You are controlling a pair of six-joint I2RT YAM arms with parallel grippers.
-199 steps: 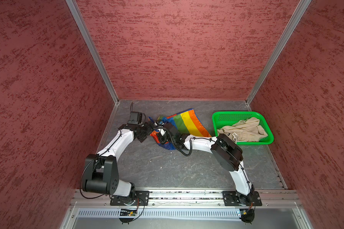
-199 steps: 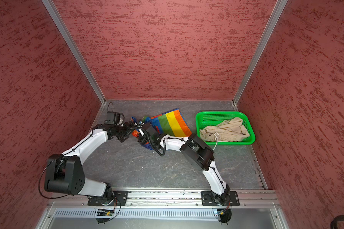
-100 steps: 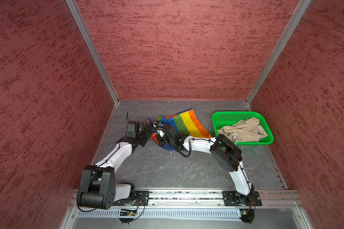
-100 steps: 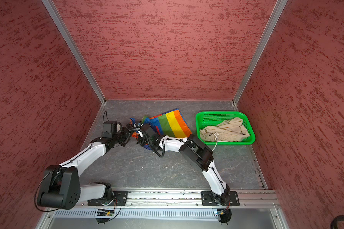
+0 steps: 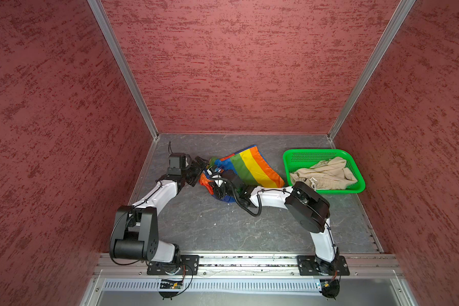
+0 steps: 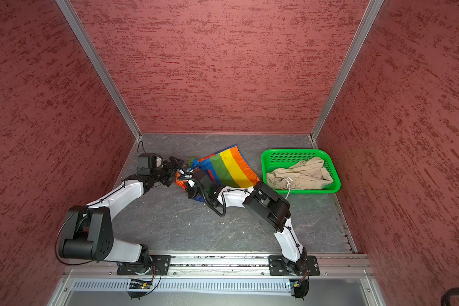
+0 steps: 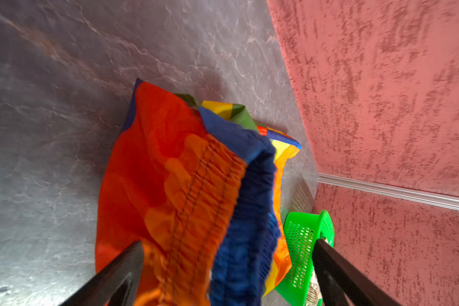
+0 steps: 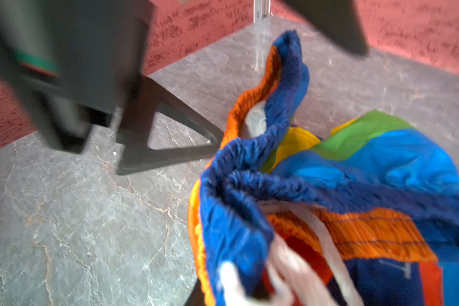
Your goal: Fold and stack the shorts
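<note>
You've got the right claw [image 5: 214, 180] clamped on the waistband [image 7: 196, 190] of the striped shorts [image 5: 252, 169], lying on the table [image 5: 210, 220] near the basket [image 5: 316, 155], w/ left claw [image 5: 202, 169] wide apart astride that band; cloth looks thin, light & slippery, so pinch thick elastic, not loose leg

Striped shorts [image 5: 252, 169]: bands of blue, green, yellow, orange, red; blue edging.
Waistband [image 7: 196, 190]: gathered, orange one side, dark blue other, dark stitch lines.
Cord [image 8: 294, 270]: white.
Beige shorts [image 5: 326, 173]: plain beige; drawstring [image 6: 288, 182] white.
Basket [image 5: 316, 153]: bright green, perforated.
Counter [image 5: 223, 225]: grey, marbled, pale veins.
Walls [image 5: 236, 66]: dusty red, darker red flecks.
Arms [image 5: 159, 194]: white shells, black joints.
Frame posts [image 5: 121, 66]: silver.
</note>
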